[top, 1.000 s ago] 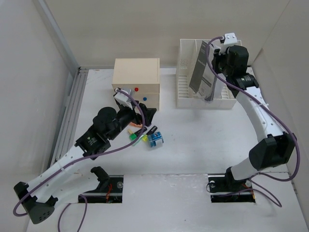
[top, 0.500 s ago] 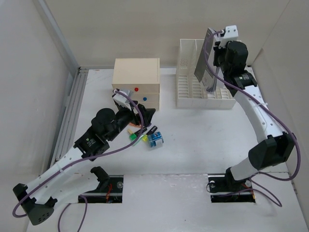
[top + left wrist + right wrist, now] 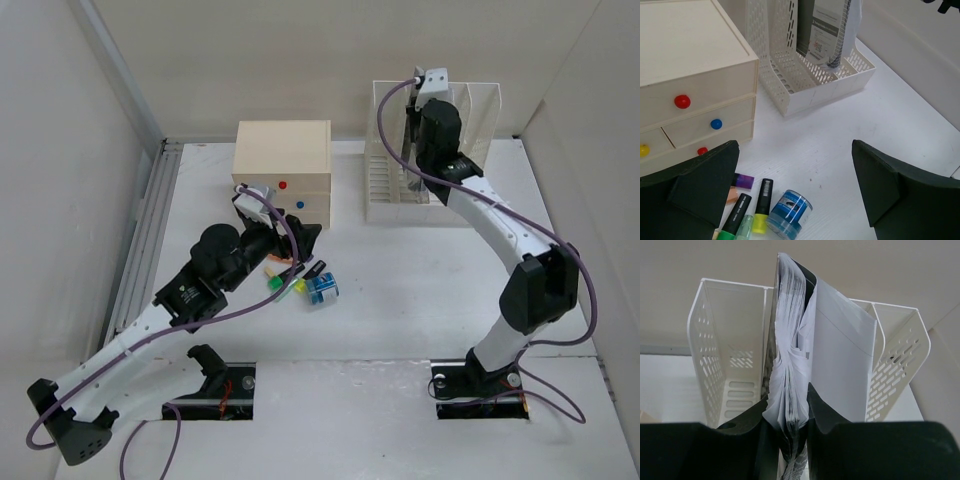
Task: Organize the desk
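Observation:
The white desk [image 3: 420, 290] holds a beige drawer box [image 3: 283, 165] and a white slotted file rack [image 3: 480, 110]. My right gripper [image 3: 420, 150] is over the rack, shut on a thick booklet [image 3: 790, 350] standing upright between two rack dividers. The booklet also shows in the left wrist view [image 3: 822, 27]. My left gripper [image 3: 795, 147] is open and empty. It hovers in front of the drawer box, above a small blue-labelled jar, a yellow highlighter [image 3: 761, 200] and a green marker [image 3: 732, 217].
A purple-capped marker [image 3: 744, 180] lies by the box front. The drawers have red [image 3: 682, 101], blue [image 3: 716, 124] and yellow knobs. A grey rail [image 3: 150, 230] runs along the left edge. White walls stand close around.
My right gripper has swung left with the booklet, from the rack's right side to its middle slots, and turned the booklet edge-on. My left arm has barely moved.

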